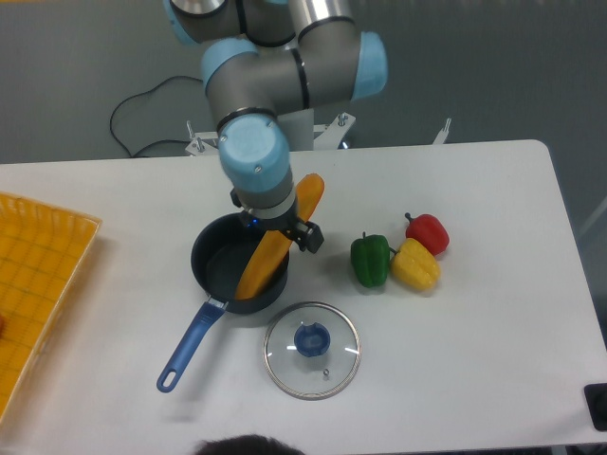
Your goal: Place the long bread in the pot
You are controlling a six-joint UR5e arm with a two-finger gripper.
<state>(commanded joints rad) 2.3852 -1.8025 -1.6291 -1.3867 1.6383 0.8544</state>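
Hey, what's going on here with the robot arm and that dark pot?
The robot arm's gripper sits at the rim of the round dark navy pot with the long blue handle. The long orange-yellow bread stick leans tilted, its lower end inside the pot and its upper end sticking out over the rim. Whether the fingers are clamped on it cannot be told. A round glass lid with a blue knob lies on the white table in front, and green, yellow and red peppers sit to the side.
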